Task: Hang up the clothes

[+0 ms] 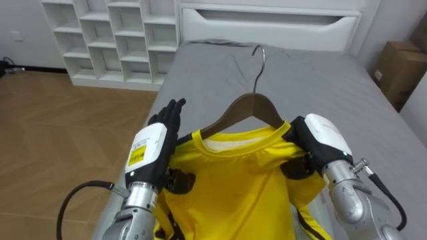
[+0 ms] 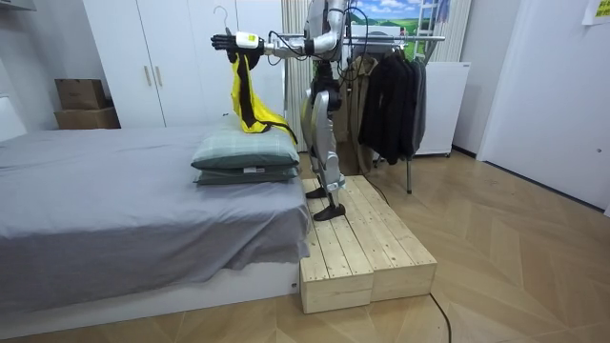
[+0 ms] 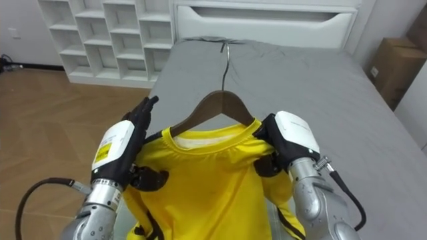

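A yellow shirt hangs on a wooden hanger with a metal hook, held up in front of me over the grey bed. My left hand is at the shirt's left shoulder, fingers straight along it and thumb spread open. My right hand is curled round the shirt's right shoulder at the hanger's end. In the room view the shirt dangles from my raised right hand.
I stand on a wooden platform beside the bed, facing it. A clothes rack with dark garments stands behind me. Two pillows lie below the shirt. A white cubby shelf is at the far left, a cardboard box at the far right.
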### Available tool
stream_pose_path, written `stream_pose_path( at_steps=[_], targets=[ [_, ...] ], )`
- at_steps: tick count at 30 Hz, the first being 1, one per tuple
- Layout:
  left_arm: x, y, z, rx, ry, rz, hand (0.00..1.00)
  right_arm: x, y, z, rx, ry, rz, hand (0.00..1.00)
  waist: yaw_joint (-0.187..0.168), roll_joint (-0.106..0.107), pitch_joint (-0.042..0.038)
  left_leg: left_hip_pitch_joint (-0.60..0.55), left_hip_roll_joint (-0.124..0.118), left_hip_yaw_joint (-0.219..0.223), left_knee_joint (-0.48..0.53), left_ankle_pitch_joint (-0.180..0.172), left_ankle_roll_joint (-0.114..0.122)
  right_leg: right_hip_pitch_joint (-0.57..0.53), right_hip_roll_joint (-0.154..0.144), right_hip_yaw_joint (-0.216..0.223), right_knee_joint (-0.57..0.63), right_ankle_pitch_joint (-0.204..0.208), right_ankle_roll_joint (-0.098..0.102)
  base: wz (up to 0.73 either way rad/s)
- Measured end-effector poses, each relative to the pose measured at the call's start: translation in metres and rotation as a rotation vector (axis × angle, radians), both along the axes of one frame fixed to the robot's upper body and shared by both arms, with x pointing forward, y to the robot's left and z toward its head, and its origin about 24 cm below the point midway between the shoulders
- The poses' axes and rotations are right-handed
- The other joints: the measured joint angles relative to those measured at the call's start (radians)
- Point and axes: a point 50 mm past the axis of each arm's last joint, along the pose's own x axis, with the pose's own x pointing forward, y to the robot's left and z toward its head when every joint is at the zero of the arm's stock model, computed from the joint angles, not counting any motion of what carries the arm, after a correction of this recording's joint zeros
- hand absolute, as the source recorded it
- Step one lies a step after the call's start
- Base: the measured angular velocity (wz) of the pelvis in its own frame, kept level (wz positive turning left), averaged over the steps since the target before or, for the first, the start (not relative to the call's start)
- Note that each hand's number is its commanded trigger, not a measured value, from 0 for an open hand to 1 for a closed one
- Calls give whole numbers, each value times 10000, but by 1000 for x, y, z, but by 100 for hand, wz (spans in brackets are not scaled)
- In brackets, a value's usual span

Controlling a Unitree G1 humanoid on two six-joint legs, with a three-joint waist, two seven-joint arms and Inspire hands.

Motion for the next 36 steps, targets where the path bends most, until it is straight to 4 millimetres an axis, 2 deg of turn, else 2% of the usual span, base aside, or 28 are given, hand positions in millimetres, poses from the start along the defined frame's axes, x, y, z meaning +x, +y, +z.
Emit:
stream_pose_path(
  at_steps=[3,6,12,15,17,20,22,24,26,33,36],
  targets=[
    [-1,6,-3,-371,155,255,0,-2,-3,-3,26,132,-98,100,34,1,-2,8,-1,-1,0,0,0,6,-2,-13,5,0,0,0],
    [-8,24,-10,-1400,498,968,0,-3,-9,-2,369,116,-307,100,59,5,-5,8,5,9,-6,0,0,-1,5,-5,-1,0,0,0],
    [-15,56,-13,-1891,483,2230,0,-6,-25,-1,400,20,-896,100,201,22,-15,8,7,8,-31,-1,0,-11,8,-7,-1,0,0,0],
    [-20,80,-13,-2472,235,3395,0,-12,-39,-3,380,-23,-1395,100,208,51,-41,10,1,-5,-83,-1,0,-8,8,-44,-24,0,0,0],
    [-30,100,-19,-2703,284,4344,0,-23,-50,-6,370,-114,-1871,100,275,120,-104,32,-5,-4,-84,-1,0,14,3,-46,-22,0,0,0],
    [-44,119,-29,-2783,558,5253,0,-33,-63,-11,285,-23,-2378,100,317,203,-154,64,-10,17,-96,-1,0,22,-7,-36,-13,-1,2,0],
    [-54,128,-34,-2885,672,5768,0,-36,-71,-9,245,-119,-2634,100,315,210,-158,64,-10,8,-109,-1,0,13,-6,-46,-11,-2,3,0],
    [-61,137,-44,-3070,1051,6273,0,-38,-76,-5,329,-300,-2813,100,320,224,-157,89,-8,-7,-115,0,0,55,-5,-52,-12,-2,3,0],
    [-71,144,-65,-3450,1914,6871,0,-38,-79,-1,397,-431,-2861,100,361,242,-167,146,-10,-15,-118,-2,2,94,-3,-24,-2,-2,3,0],
    [-109,149,-110,-3587,4256,7646,0,-41,-83,-2,392,-374,-2988,100,389,240,-156,186,-23,-61,-132,-8,5,91,5,-32,-53,-4,7,0],
    [-132,153,-132,-3595,5481,8154,0,-45,-90,-3,403,-393,-3275,100,387,236,-155,200,-32,-41,-194,-8,4,97,10,-16,-120,-6,10,-1]
  ],
)
